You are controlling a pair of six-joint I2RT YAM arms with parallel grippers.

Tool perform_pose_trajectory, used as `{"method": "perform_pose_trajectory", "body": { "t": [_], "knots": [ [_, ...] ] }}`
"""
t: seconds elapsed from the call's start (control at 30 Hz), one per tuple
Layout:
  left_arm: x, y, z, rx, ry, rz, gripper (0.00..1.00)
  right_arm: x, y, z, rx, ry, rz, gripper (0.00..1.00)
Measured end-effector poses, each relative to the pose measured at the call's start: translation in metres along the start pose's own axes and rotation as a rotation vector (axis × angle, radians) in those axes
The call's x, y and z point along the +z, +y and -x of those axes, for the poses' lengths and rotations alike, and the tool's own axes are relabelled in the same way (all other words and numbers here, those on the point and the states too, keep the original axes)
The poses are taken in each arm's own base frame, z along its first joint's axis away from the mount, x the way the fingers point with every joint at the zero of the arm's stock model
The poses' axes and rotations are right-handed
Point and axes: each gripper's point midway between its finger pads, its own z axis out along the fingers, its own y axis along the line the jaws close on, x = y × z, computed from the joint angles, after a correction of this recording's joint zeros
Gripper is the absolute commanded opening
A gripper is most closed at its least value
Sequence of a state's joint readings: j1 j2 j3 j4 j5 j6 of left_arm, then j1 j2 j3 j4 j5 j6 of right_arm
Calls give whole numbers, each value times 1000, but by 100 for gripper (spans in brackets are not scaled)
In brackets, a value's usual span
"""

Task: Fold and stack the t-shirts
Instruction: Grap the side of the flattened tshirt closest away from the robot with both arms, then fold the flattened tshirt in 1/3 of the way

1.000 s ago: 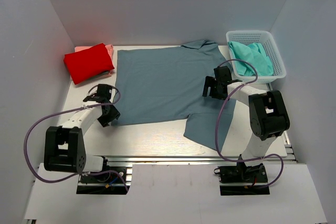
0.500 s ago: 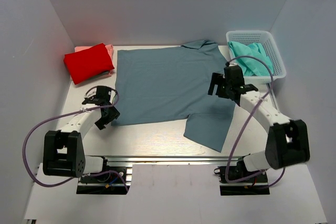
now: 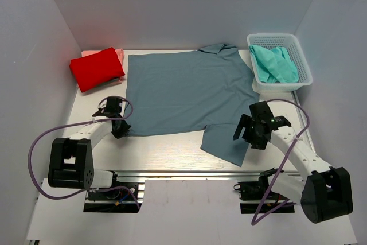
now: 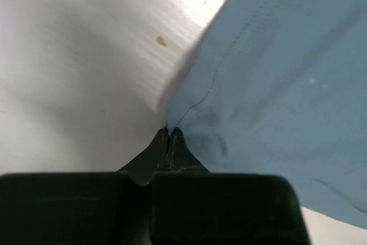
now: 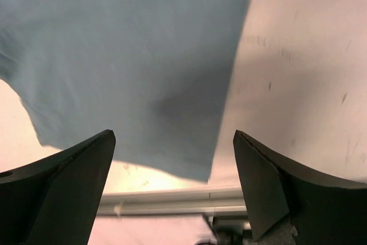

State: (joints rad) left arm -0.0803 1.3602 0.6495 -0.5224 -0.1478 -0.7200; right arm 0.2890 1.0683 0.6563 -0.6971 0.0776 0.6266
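Observation:
The dusty blue-grey t-shirt (image 3: 183, 90) lies spread flat on the table, collar at the right, one sleeve (image 3: 228, 139) reaching toward the near edge. My left gripper (image 3: 119, 125) is at its near left corner. In the left wrist view the gripper (image 4: 170, 133) is shut, pinching the puckered hem of the shirt (image 4: 275, 84). My right gripper (image 3: 248, 136) hovers open over the sleeve's right edge. In the right wrist view the gripper (image 5: 174, 136) has the sleeve (image 5: 126, 44) and bare table below its spread fingers.
A folded red t-shirt (image 3: 96, 68) lies on a pink one (image 3: 119, 53) at the back left. A white mesh basket (image 3: 275, 38) at the back right holds a teal t-shirt (image 3: 274, 64). A metal rail (image 3: 189, 171) runs along the table's near edge.
My left gripper has closed on the shirt's near left corner. The right arm swung from over the shirt's right side down to the near sleeve, still open.

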Motion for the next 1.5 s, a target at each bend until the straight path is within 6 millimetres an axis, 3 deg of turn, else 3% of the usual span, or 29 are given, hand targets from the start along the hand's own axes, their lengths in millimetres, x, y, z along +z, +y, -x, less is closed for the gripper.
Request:
{"method": "perform_pose_trajectory", "body": {
  "t": [0.37, 0.6, 0.7, 0.77, 0.83, 1.13, 1.3, 1.4, 1.5],
  "knots": [
    [2, -8, 3, 10, -9, -35, 0, 13, -9, -85, 5, 323, -34, 79],
    [3, -9, 5, 14, -16, -45, 0, 14, -4, -95, -5, 391, -64, 70],
    [3, -10, 5, 19, -18, -50, 0, 16, -3, -94, -14, 404, -80, 48],
    [3, -10, 5, 21, -18, -52, 0, 19, -2, -91, -24, 398, -82, 22],
    [3, -11, 5, 27, -18, -54, 0, 23, 3, -84, -24, 374, -70, 0],
    [1, -16, 0, 69, 15, -92, 0, 34, 22, -43, -83, 224, -38, 0],
    [-5, -27, 0, 84, 56, -124, 0, 16, 57, 15, -122, 29, 42, 0],
    [-8, -40, 14, 87, 58, -137, 0, 0, 83, 58, -128, -114, 99, 0],
    [-10, -55, 32, 79, 49, -145, 0, -10, 97, 89, -112, -223, 124, 0]
  ]
}}
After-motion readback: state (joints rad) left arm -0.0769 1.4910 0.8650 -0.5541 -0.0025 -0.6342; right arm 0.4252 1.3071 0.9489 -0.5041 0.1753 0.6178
